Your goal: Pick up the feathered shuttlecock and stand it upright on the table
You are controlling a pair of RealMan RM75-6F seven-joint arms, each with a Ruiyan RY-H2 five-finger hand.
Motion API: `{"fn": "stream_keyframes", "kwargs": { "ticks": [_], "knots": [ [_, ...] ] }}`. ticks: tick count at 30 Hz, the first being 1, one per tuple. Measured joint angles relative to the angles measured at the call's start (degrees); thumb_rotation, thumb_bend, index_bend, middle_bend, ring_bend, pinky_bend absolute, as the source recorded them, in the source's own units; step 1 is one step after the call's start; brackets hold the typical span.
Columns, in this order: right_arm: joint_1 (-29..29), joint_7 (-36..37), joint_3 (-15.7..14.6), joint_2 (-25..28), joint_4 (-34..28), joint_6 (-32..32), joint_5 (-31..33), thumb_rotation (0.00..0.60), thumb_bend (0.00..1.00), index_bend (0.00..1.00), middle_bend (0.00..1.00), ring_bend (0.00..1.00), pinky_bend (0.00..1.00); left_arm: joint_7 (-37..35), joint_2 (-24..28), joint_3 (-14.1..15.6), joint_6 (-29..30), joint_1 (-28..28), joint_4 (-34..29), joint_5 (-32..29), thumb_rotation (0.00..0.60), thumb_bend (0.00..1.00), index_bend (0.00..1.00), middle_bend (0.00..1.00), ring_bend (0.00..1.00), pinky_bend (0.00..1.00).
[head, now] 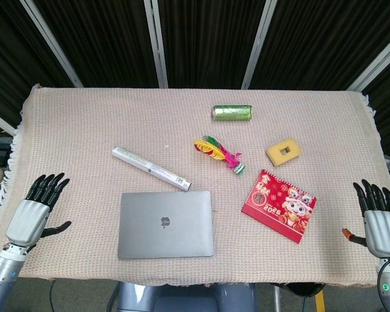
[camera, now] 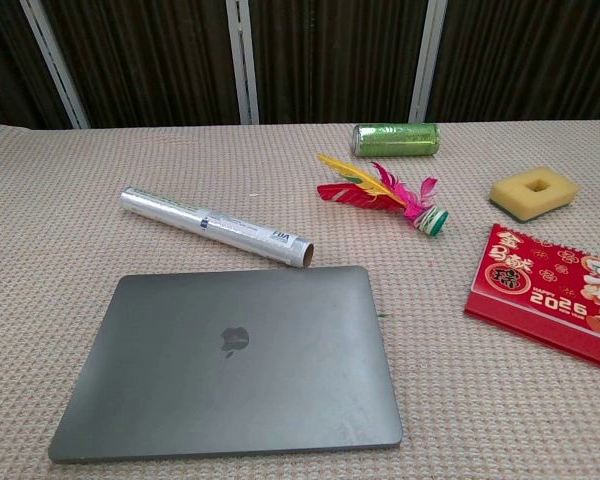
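We see the feathered shuttlecock (head: 220,155) lying on its side near the middle of the bench (head: 84,123), its red, yellow, green and pink feathers pointing toward the far left and its striped round base toward the near right. It touches nothing but the woven cloth under it.

Our left hand (head: 36,211) hovers at the near left edge of the bench, palm down, its fingers (head: 49,185) stretched out and apart, holding nothing. Our right hand (head: 380,221) hovers at the near right edge, likewise flat with fingers (head: 374,195) spread and empty. Both are well apart from the shuttlecock, which lies between them and further back; the chest view shows neither hand.

Around the shuttlecock we find a green can (head: 232,113) on its side behind it, a yellow sponge (head: 283,151) with a square hole to its right, and a red 2026 calendar (head: 279,205) just in front and right of its base. A silver foil roll (head: 151,168) lies diagonally to its left, one end just beside the back edge of a closed grey laptop (head: 166,224).
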Motion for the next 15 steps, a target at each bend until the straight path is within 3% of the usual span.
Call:
{"fn": "stream_keyframes", "kwargs": {
  "ticks": [6, 11, 15],
  "knots": [
    [0.02, 0.01, -0.18, -0.11, 0.05, -0.02, -0.35, 0.6, 0.03, 0.02, 0.0, 0.0, 0.0, 0.31, -0.12, 0.27, 0.02, 0.09, -0.16, 0.32, 0.6, 0.02, 0.0, 0.0, 0.0, 0.0],
    [0.45, 1.69, -0.27, -1.49, 0.33, 0.37, -2.34, 0.6, 0.1, 0.14, 0.0, 0.0, 0.0, 0.32, -0.19, 0.51, 0.02, 0.04, -0.47, 0.8, 0.6, 0.02, 0.0, 0.0, 0.0, 0.0],
    [2.29, 2.87, -0.16, -5.93, 1.37, 0.53, -5.95, 0.6, 0.14, 0.23, 0.0, 0.0, 0.0, -0.87, -0.03, 0.4, -0.44, -0.28, -0.6, 0.68, 0.6, 0.02, 0.0, 0.0, 0.0, 0.0]
  ]
}}
